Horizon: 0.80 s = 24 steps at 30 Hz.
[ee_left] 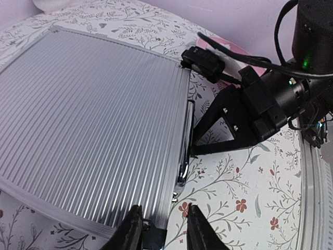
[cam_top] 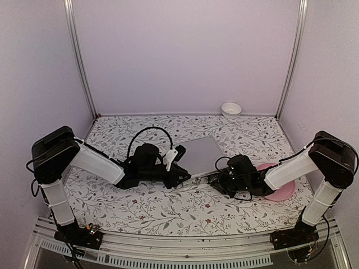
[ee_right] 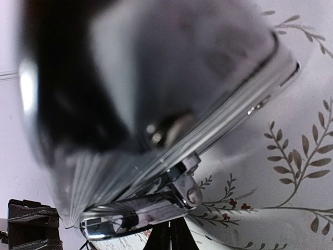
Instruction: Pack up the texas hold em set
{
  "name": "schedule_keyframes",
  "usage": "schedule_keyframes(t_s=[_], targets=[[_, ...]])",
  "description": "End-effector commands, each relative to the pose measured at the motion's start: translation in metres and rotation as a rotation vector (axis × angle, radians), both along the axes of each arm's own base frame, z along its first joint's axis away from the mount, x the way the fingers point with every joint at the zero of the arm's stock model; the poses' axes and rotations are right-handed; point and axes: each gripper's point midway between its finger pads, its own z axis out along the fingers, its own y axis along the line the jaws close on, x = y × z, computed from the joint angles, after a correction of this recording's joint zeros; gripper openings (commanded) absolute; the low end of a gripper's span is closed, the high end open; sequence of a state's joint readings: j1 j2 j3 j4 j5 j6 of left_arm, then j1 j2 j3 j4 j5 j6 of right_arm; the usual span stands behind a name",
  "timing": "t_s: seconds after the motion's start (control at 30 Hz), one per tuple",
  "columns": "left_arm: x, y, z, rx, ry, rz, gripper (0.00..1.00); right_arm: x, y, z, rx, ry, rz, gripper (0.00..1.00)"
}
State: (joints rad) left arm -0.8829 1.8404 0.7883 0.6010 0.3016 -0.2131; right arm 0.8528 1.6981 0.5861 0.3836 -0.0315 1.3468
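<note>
L gripper [ee_left: 164, 232] narrowly parted at closed case [ee_left: 88, 120] corner, 6 o'clock; R gripper [ee_left: 196, 150] tip by handle [ee_left: 183, 156], 3 o'clock, opening unclear, wrist cam blurry.

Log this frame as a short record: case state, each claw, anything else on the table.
case: silver case, lid closed, flat on the table
left claw: at the case's near corner, fingers apart
right claw: at the handle edge; grip unclear
chips, cards: none visible
other: pink plate, right of the case; white bowl, far edge
</note>
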Motion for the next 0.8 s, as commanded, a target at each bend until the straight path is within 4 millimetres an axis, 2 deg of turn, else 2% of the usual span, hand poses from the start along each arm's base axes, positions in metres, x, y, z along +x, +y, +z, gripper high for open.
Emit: schedule_keyframes(t_s=[0.0,0.77], targets=[[0.004,0.003,0.001,-0.003,-0.002,0.007,0.29,-0.010,0.018,0.000,0.033,0.026,0.055,0.03],[0.003,0.004,0.003,-0.006,-0.005,0.009,0.29,-0.025,0.022,0.017,0.033,0.039,-0.008,0.03]])
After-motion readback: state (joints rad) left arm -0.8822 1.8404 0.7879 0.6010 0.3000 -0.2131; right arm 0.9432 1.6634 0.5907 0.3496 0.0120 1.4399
